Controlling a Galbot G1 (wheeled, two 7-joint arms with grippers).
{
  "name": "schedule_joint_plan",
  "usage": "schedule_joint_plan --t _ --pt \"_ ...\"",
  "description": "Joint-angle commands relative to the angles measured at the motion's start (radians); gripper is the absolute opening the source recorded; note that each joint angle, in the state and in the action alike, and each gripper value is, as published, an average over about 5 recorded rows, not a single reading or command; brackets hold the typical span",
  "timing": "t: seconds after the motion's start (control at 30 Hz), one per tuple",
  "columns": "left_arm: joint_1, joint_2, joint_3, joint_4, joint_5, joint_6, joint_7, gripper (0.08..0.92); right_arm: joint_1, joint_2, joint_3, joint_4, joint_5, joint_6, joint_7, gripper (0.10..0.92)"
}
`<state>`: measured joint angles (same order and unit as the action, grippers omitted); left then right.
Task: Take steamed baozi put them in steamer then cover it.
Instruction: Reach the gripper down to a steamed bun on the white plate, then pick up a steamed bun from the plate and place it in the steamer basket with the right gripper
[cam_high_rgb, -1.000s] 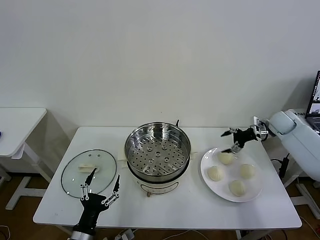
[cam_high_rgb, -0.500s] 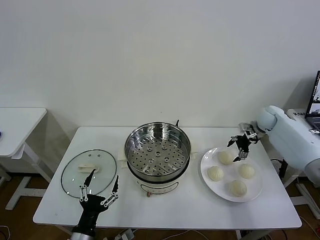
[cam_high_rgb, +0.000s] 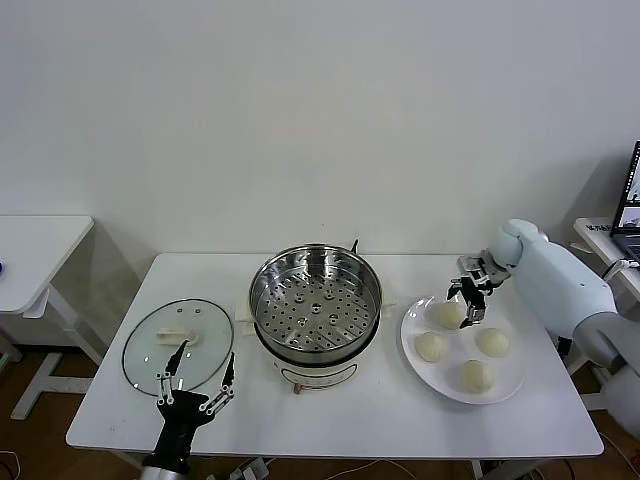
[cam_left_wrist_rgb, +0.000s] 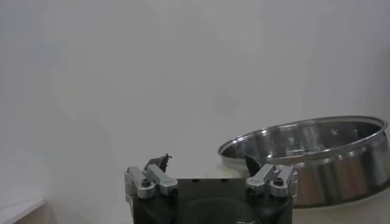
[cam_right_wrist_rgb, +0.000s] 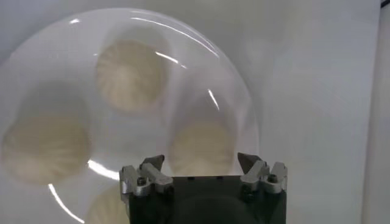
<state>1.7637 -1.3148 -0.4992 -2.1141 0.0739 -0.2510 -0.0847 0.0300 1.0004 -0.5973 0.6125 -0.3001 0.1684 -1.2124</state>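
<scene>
Reaching down, right claw (cam_high_rgb: 470, 302) spread above plated steamed baozi (cam_high_rgb: 450, 314).

My right gripper (cam_high_rgb: 470, 303) is black with bare metal linkages and black fingertips (cam_right_wrist_rgb: 153, 163), spread apart over a glossy white plate (cam_high_rgb: 510, 385) that throws bright glare in my wrist view. The buns (cam_high_rgb: 451, 314) on it look smooth, matt and doughy, off-white. The steamer (cam_high_rgb: 315, 305) is polished stainless steel, mirror-bright, with a perforated metal tray (cam_high_rgb: 312, 308) inside and a cream plastic-looking base (cam_high_rgb: 318, 376). The lid (cam_high_rgb: 178, 345) is clear glass with a cream handle (cam_high_rgb: 175, 336). The table (cam_high_rgb: 330, 420) is smooth matt white. My left gripper (cam_high_rgb: 196, 373) is black too, fingers apart.
</scene>
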Motion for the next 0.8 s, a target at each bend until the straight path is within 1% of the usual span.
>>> schedule_joint_plan --t 0.03,0.13,0.2,0.37,0.47,0.53,0.67,0.73,0.8 --pt "0.001 -0.001 0.000 -0.002 -0.005 -0.001 -0.005 0.823 -0.001 0.035 -0.006 -0.038 -0.035 0.007 0.030 0.823" --pt "0.002 -0.001 -0.001 -0.003 -0.007 -0.001 -0.007 0.823 -0.003 0.037 -0.007 -0.039 -0.035 0.008 0.035 0.820" --pt "0.002 -0.001 -0.002 -0.004 -0.008 -0.002 -0.007 0.823 -0.003 0.037 -0.009 -0.038 -0.037 0.008 0.038 0.801" --pt "0.004 -0.002 -0.003 -0.007 -0.012 -0.002 -0.009 0.823 -0.002 0.023 -0.022 -0.017 -0.040 0.012 0.044 0.689" --pt "0.004 -0.002 -0.003 -0.010 -0.013 -0.001 -0.010 0.823 0.000 0.008 -0.029 0.004 -0.036 0.014 0.044 0.654" --pt "0.004 -0.002 -0.003 -0.011 -0.013 -0.001 -0.010 0.823 0.004 -0.004 -0.031 0.023 -0.031 0.016 0.044 0.646" --pt "0.004 -0.001 -0.001 -0.019 -0.016 0.002 -0.010 0.823 0.040 -0.051 -0.058 0.112 0.001 0.022 0.039 0.644" --pt "0.004 0.000 0.000 -0.025 -0.018 0.004 -0.011 0.823 0.082 -0.080 -0.088 0.181 0.042 0.035 0.032 0.645" --pt "0.003 0.002 0.001 -0.030 -0.018 0.005 -0.011 0.823 0.149 -0.101 -0.138 0.257 0.094 0.081 0.022 0.648"
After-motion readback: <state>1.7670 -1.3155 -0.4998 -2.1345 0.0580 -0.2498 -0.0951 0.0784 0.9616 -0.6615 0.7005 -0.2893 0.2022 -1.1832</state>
